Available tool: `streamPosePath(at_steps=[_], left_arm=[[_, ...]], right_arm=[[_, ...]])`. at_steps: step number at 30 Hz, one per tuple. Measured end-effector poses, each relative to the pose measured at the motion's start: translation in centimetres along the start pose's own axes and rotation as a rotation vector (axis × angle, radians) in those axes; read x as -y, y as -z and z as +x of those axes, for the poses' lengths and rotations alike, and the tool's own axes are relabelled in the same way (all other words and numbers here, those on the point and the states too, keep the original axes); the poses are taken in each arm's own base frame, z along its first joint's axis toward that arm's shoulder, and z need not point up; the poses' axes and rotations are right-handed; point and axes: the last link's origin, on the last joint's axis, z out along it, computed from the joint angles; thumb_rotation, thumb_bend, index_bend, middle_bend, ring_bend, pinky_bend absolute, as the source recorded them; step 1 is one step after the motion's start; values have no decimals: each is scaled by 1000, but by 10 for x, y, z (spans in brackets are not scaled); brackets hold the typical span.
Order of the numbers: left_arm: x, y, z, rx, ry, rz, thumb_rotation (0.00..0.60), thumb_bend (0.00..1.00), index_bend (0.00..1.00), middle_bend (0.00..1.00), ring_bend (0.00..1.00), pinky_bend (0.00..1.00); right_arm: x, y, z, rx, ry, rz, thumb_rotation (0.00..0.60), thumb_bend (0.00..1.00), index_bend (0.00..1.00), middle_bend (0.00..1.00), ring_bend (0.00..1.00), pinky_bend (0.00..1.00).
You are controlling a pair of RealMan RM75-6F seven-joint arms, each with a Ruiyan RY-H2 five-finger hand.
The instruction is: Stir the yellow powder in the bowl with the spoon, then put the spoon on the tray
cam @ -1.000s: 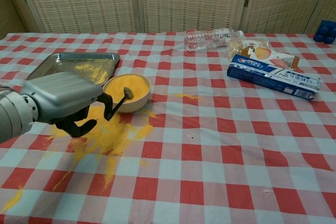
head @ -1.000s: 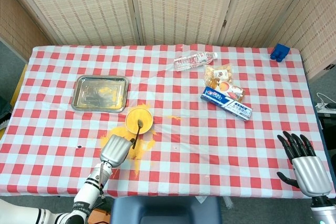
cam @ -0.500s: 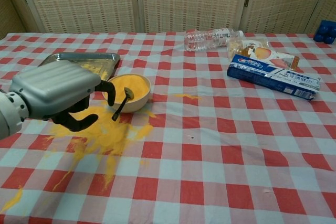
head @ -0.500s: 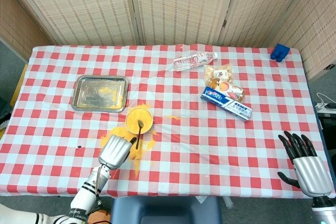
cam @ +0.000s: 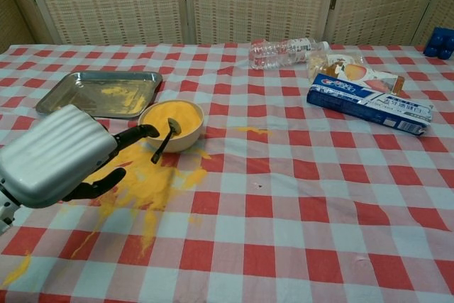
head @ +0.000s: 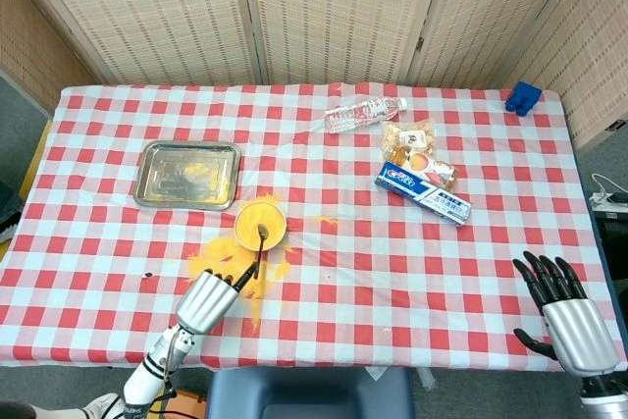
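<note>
A small bowl (head: 260, 225) (cam: 170, 124) of yellow powder stands just right of the metal tray (head: 147, 176) (cam: 71, 97). The dark spoon (head: 257, 247) (cam: 164, 140) leans in the bowl, scoop in the powder and handle sticking out over the near rim. My left hand (head: 206, 299) (cam: 57, 157) hovers near the front edge, index finger and thumb out, the other fingers curled; one fingertip reaches close to the spoon handle but holds nothing. My right hand (head: 561, 311) is at the front right corner, fingers spread and empty, and shows only in the head view.
Spilled yellow powder (head: 243, 277) (cam: 142, 182) covers the cloth in front of the bowl, with some on the tray. A water bottle (head: 363, 113), a snack packet (head: 412, 144) and a toothpaste box (head: 424, 193) lie at the back right. A blue object (head: 523, 97) sits at the far corner.
My left hand has turned and opened a little, staying close to the spoon handle. The spoon stays leaning in the bowl. The right hand shifted slightly.
</note>
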Motion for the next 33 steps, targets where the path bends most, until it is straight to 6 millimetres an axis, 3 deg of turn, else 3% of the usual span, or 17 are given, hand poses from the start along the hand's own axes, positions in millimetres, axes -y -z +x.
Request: streamPosePath(at_steps=[11, 33], left_arm=[[-24, -8, -18, -173, -24, -82, 600, 446, 350, 1000, 1000, 1000], [-16, -24, -28, -153, -25, -52, 600, 449, 459, 1000, 1000, 1000]], right_arm=[[1, 4, 2, -4, -7, 16, 600, 46, 0, 0, 0, 0], [1, 4, 2, -9, -11, 14, 600, 46, 0, 0, 0, 0]])
